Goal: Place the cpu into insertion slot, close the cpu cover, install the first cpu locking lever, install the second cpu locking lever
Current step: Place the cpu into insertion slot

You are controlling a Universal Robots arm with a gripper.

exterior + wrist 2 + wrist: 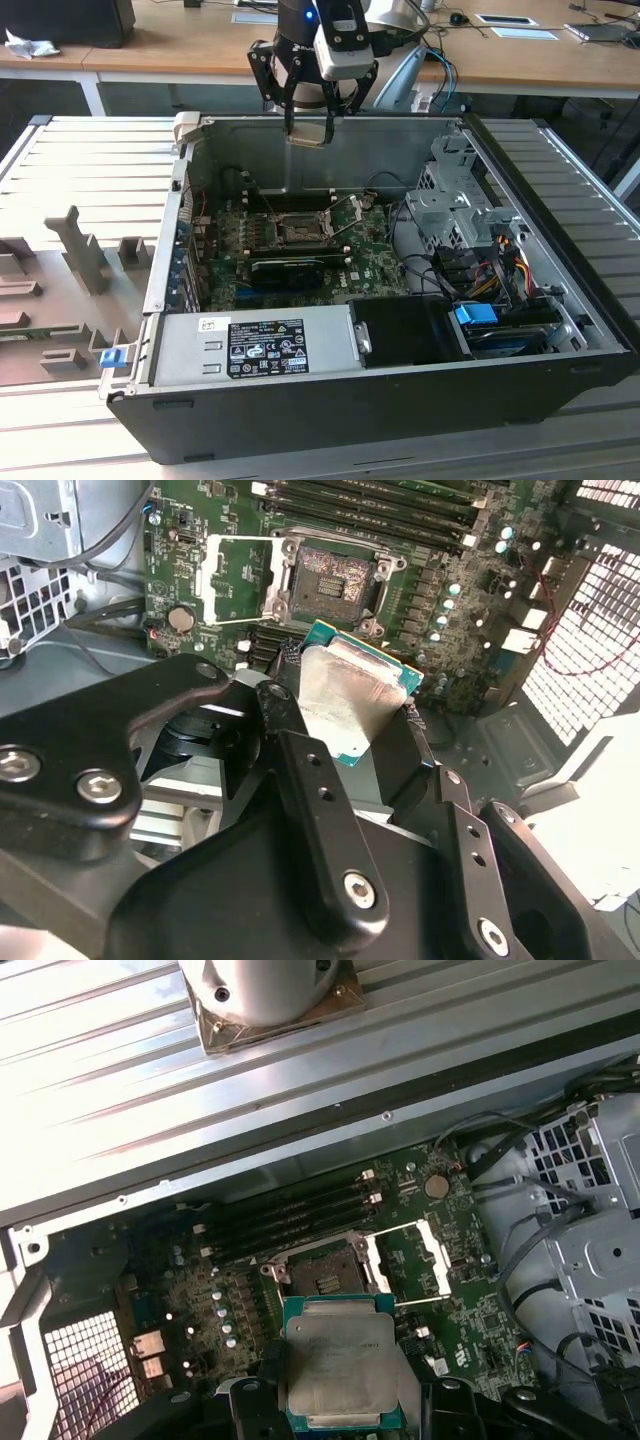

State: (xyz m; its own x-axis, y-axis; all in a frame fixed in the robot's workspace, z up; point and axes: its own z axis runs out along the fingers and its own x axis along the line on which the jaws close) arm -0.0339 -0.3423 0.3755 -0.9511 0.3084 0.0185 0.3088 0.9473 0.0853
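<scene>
My gripper [308,128] hangs over the rear wall of the open computer case [160,290], shut on the cpu [308,139]. In both wrist views the cpu [345,685] [345,1360] shows its dull silver top and green rim, pinched at two opposite edges by the black fingers [290,695]. Beneath it on the green motherboard, the insertion slot [297,232] [331,580] [320,1278] lies bare with its dark centre exposed. The cpu cover [235,580] [410,1255] is swung open beside the slot, a silvery frame with a square window. The cpu is well above the slot and apart from it.
A long black card [290,268] lies just in front of the slot. Memory slots [290,1215] run along its other side. A power supply [250,345], a drive cage [455,205] and cable bundles [495,265] crowd the case. Grey fixtures [80,250] stand on the exterior view's left.
</scene>
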